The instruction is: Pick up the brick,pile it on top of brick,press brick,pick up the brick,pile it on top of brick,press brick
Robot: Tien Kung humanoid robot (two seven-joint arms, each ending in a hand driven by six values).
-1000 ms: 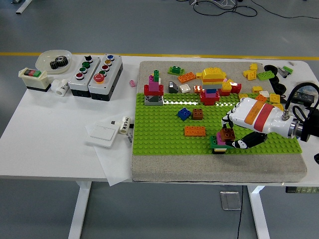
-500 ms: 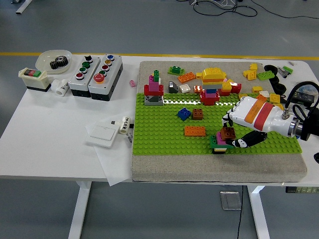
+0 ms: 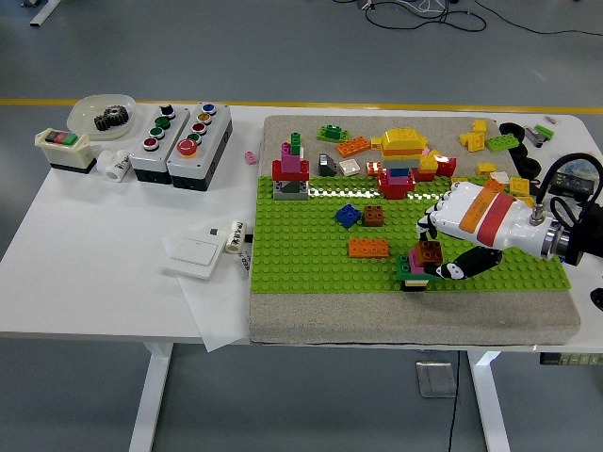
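Observation:
My right hand (image 3: 435, 250) reaches in from the right over the green baseplate (image 3: 311, 250). Its fingers (image 3: 429, 226) curl over the far side of a brown brick (image 3: 431, 251), and its black thumb (image 3: 454, 270) lies against the near right side. The brown brick sits on a pink brick (image 3: 416, 265), which rests on a green brick (image 3: 404, 270), forming a small stack near the plate's front edge. An orange brick (image 3: 368, 248), a second brown brick (image 3: 374, 216) and a blue brick (image 3: 348, 216) stand loose on the plate to the left. My left hand is out of view.
A red, pink and green tower (image 3: 291, 169) and a yellow-topped tower (image 3: 401, 162) stand at the plate's back. Loose bricks (image 3: 485, 139) lie at the back right. Two button boxes (image 3: 180, 139), a bowl (image 3: 102, 113) and a white card (image 3: 193, 250) lie on the table's left.
My right hand has stayed almost still over the stack. The brown brick stays on the pink one.

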